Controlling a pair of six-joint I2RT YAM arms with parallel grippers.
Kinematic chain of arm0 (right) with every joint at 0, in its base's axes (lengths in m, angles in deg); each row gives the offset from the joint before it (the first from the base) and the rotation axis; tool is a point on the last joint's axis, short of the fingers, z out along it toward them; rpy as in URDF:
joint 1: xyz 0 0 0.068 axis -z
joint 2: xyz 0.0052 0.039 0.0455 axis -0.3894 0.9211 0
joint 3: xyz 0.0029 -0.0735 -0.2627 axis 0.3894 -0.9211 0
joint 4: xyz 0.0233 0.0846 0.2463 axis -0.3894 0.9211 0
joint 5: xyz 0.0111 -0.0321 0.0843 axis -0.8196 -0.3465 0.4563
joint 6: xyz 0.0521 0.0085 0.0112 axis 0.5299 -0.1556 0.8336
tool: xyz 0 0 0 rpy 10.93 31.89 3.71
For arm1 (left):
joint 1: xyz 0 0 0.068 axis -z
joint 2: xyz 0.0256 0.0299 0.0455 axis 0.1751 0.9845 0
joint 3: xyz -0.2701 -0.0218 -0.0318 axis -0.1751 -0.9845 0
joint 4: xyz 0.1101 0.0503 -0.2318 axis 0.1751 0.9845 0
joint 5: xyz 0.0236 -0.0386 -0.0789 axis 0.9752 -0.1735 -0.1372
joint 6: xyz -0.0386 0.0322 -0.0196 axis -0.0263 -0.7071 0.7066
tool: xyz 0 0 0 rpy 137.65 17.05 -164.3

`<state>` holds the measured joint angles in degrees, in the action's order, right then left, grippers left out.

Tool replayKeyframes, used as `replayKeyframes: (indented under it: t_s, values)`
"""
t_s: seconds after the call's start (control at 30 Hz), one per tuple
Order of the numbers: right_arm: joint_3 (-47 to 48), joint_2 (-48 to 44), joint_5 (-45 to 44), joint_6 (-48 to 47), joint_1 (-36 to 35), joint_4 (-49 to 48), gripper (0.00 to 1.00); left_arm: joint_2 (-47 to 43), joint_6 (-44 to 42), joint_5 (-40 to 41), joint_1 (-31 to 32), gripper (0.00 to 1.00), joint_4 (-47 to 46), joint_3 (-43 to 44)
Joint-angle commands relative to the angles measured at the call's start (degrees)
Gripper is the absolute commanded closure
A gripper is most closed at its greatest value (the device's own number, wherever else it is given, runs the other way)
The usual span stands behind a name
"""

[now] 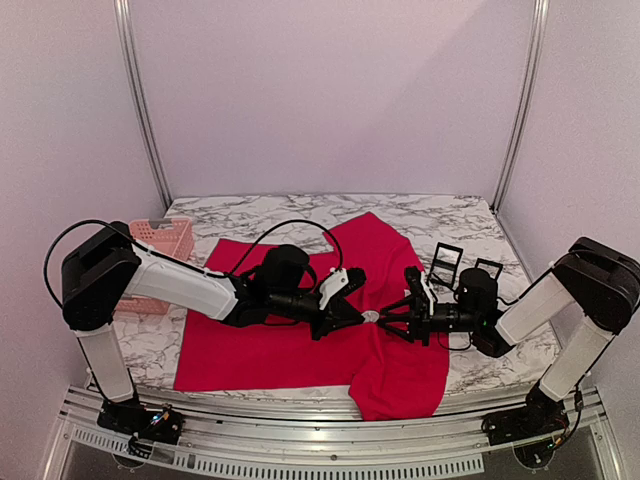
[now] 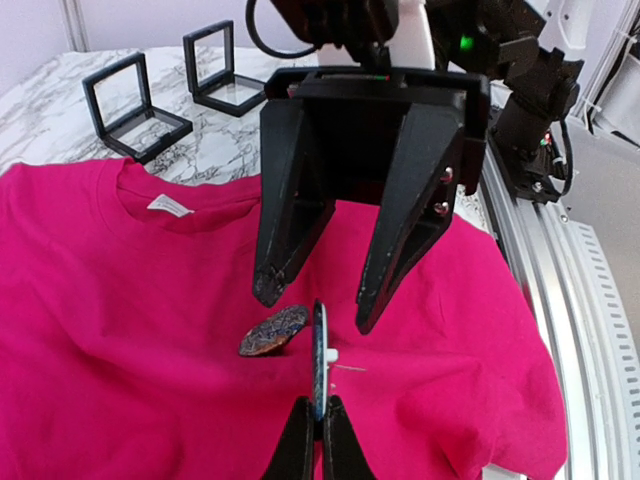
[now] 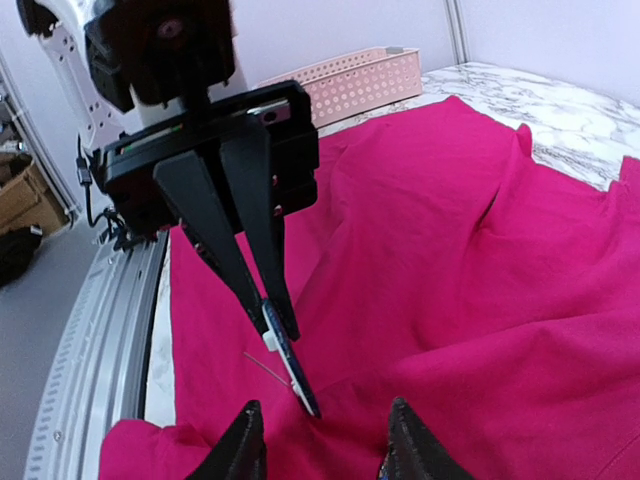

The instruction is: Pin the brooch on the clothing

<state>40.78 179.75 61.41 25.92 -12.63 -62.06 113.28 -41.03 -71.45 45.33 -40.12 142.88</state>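
The clothing is a bright red T-shirt spread on the marble table, its white neck label showing. My left gripper is shut on the brooch, a thin dark disc held edge-on just above the shirt, with a white clasp and a fine pin sticking out sideways. My right gripper faces it with its fingers apart on either side of the brooch, touching nothing. Both grippers meet at the shirt's middle. A dark patterned oval disc lies on the fabric beside the brooch.
Two black-framed display boxes stand on the marble beyond the shirt's collar. A pink plastic basket sits at the back left. The shirt's lower corner hangs over the table's near edge.
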Motion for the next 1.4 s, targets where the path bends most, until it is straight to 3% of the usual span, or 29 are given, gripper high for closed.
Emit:
replayKeyframes:
  t_s: [0.0, 0.17, 0.67, 1.07, 1.37]
  values:
    - [0.66, -1.66, 2.46, -6.22, 0.2, 3.97, 0.53, -1.18, 0.34, -0.23, 1.26, 1.0, 1.1, 1.02]
    - [2.45, 0.35, 2.62, -7.82, -0.27, 3.07, 0.46, -1.32, 0.25, 2.39, 2.28, 1.0, -1.21, 0.11]
    - [2.51, 0.62, 1.53, -13.25, -1.84, 7.56, 0.47, -1.05, 0.65, 3.34, 3.01, 1.0, -2.16, 0.04]
    - [4.14, 2.34, -0.12, -7.83, -1.8, 2.56, 0.65, -0.96, -0.15, 2.97, 3.2, 1.0, -1.91, 0.18]
    - [5.02, 3.22, -1.28, -2.38, -1.42, 1.07, 0.67, -1.2, -0.62, 2.57, 3.27, 1.0, -2.26, -0.04]
